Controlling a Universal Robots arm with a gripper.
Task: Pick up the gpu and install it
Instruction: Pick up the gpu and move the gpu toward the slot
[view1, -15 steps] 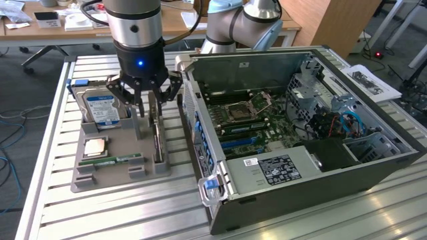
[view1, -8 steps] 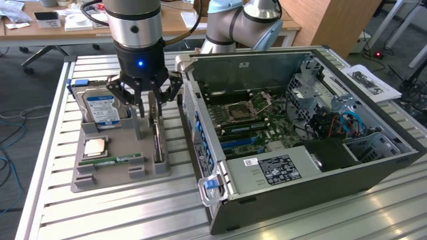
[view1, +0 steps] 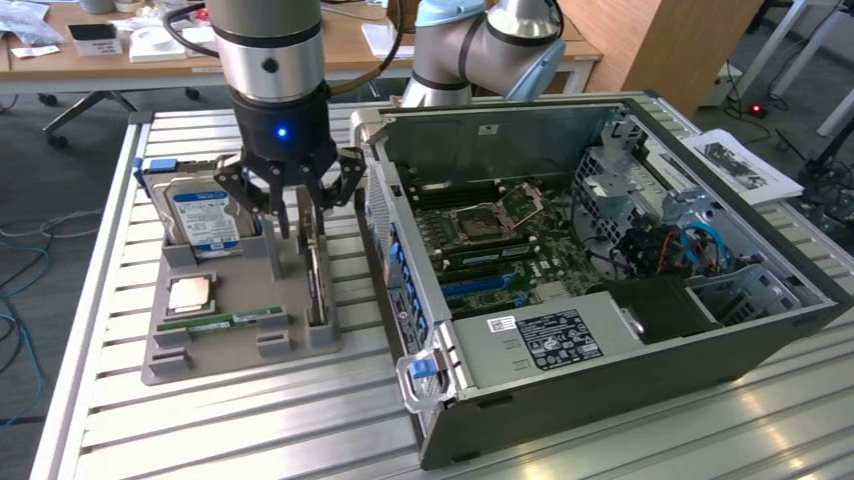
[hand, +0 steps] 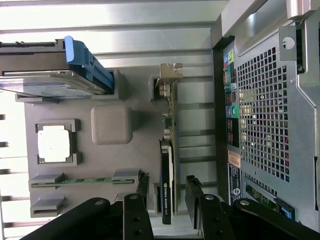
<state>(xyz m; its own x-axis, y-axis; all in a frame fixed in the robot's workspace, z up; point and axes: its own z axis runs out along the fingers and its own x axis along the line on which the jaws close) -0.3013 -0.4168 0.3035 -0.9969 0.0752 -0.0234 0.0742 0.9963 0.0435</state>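
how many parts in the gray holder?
4: hard drive at the far end of the holder, CPU midway, memory stick in front of it, gpu on edge nearest the PC case.

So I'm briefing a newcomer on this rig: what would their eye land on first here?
Probably the open PC case on the exterior view's right, its motherboard laid bare. Next, the gripper hanging over the grey tray at the exterior view's left, open, with a finger on either side of the gpu standing on edge there. The hard drive with its blue label sits in the same tray.
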